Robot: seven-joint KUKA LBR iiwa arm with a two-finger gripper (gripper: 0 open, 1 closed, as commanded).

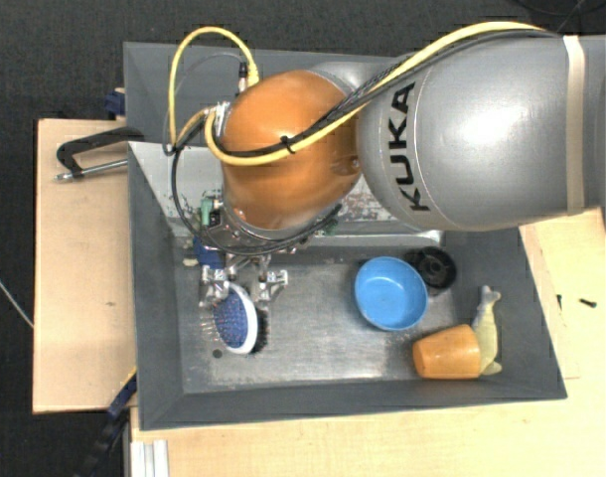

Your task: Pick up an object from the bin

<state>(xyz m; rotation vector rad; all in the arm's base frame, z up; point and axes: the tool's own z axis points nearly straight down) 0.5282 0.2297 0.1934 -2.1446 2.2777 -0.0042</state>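
Orange-capped wrist (283,157) points straight down over left side of the bin (154,296); I see gripper (243,288) fingers (216,288) spread apart, released, just above a blue oval brush (235,323).

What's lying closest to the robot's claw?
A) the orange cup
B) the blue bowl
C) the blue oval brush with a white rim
C: the blue oval brush lies just below the gripper at the left of the bin, while the blue bowl and orange cup lie further right.
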